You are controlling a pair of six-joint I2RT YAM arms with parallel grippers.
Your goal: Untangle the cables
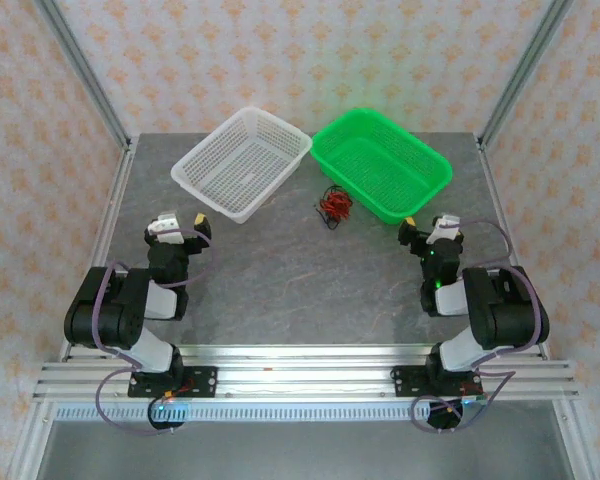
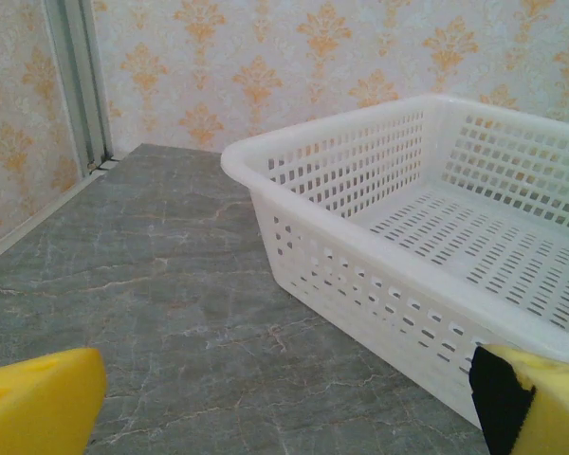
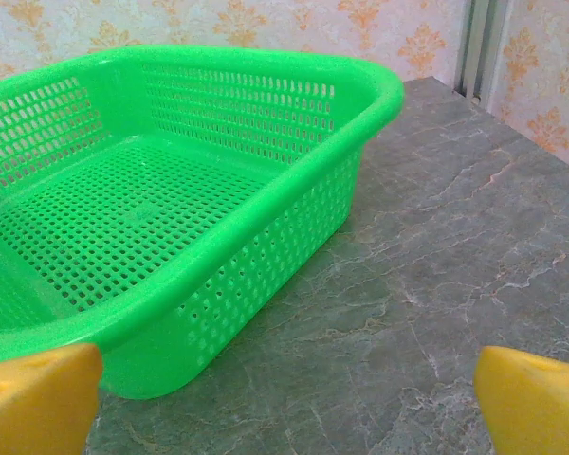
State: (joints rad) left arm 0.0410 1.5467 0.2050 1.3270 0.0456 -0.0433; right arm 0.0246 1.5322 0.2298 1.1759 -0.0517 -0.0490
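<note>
The tangled red and black cables (image 1: 333,206) lie on the grey bench (image 1: 280,285), just in front of the white basket (image 1: 242,160) and green basket (image 1: 382,163). Both the left pincer (image 1: 180,224) and the right pincer (image 1: 428,226) gape open, empty, well apart from them.

1. Overhead camera: high behind the arm bases (image 1: 170,380), looking down across the whole table (image 1: 280,290);
2. Left wrist camera: low, facing the white basket (image 2: 360,256) close up; shared with overhead;
3. Right wrist camera: low, close by the green basket (image 3: 256,275); likewise shared.
</note>
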